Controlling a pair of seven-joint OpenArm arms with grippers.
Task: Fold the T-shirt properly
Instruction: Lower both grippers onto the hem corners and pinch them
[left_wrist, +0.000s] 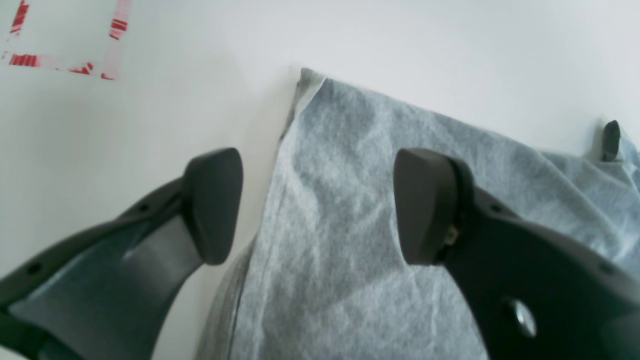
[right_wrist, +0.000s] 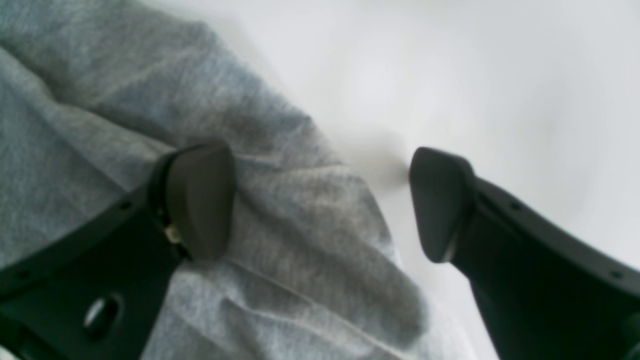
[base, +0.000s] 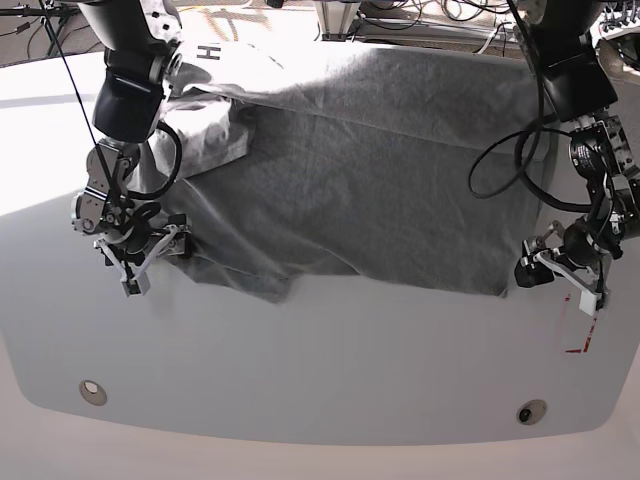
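Across the white table (base: 320, 390) we see the grey T-shirt (base: 380, 170) spread out, with our left gripper (left_wrist: 315, 205) spread apart over its corner and our right gripper (right_wrist: 320, 200) spread apart astride its opposite edge.

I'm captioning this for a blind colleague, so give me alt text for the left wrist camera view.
The open left gripper straddles the side edge of the grey T-shirt, one finger over the cloth and the other over the bare white table. Red-and-white tape marks the table at the upper left.
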